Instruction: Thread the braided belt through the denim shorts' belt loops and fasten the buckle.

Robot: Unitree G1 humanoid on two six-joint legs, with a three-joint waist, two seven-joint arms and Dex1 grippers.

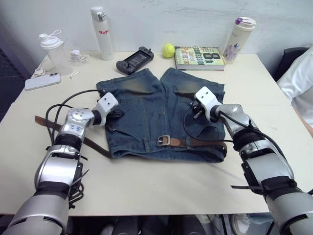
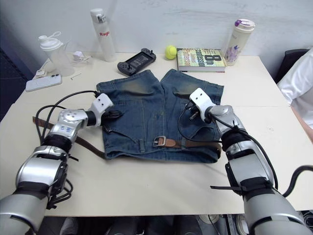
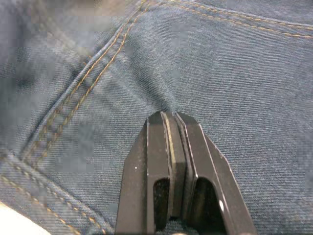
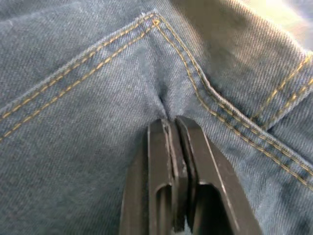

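Denim shorts [image 1: 161, 115] lie flat at frame centre on the table [image 1: 146, 186], waistband toward the near edge, legs pointing away.

Braided belt [image 1: 195, 142] runs along the waistband on the right half; buckle [image 1: 163, 140] sits at mid-waistband, lower centre of frame. Belt's other end [image 1: 49, 123] trails off the shorts' left side onto the table, left of frame. Belt loops too small to make out.

Left gripper [image 3: 168, 117]: fingers pressed together, pinching a fold of denim on the shorts' left side.

Right gripper [image 4: 170, 122]: fingers closed likewise, pinching denim near a pocket seam on the shorts' right side.

Far edge, upper frame, left to right: phone [image 1: 42, 81], shaker cup [image 1: 55, 51], white bottle [image 1: 102, 33], game controller [image 1: 134, 59], tennis ball [image 1: 168, 50], book [image 1: 199, 58], tumbler [image 1: 238, 39].
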